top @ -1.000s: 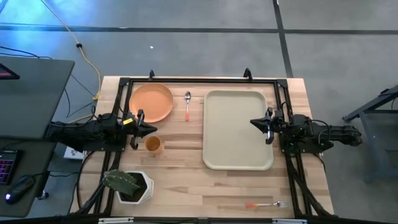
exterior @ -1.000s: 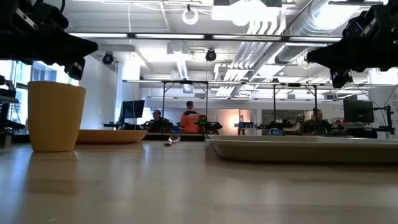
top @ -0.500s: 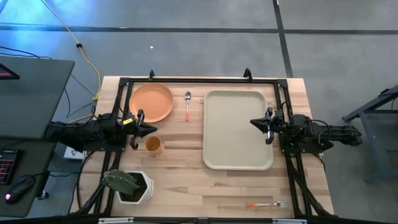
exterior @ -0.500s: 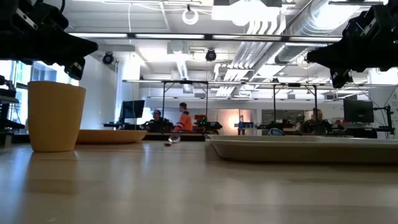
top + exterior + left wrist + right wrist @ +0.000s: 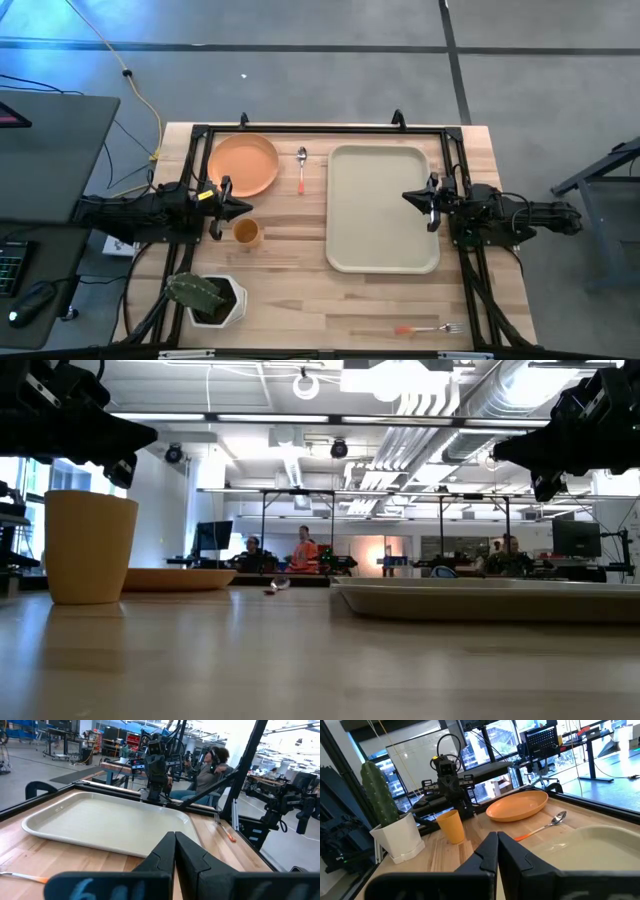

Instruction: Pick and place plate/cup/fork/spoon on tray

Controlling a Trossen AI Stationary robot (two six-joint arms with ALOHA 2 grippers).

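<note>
The orange plate [image 5: 243, 165] lies at the table's far left, the spoon [image 5: 301, 170] just right of it. The orange-yellow cup [image 5: 246, 233] stands upright in front of the plate. The cream tray [image 5: 381, 208] lies bare at the right. The fork [image 5: 428, 328] lies near the table's front edge, right. My left gripper [image 5: 238, 208] is shut and empty, raised just left of the cup. My right gripper [image 5: 408, 197] is shut and empty, raised over the tray's right edge. Both also show in the low view, the left gripper [image 5: 140, 435] and the right gripper [image 5: 500, 452].
A white many-sided pot with a green cactus [image 5: 205, 297] stands at the table's front left. A black frame [image 5: 320, 129] runs along the table's far edge and sides. People sit and stand in the room beyond the table [image 5: 303, 550].
</note>
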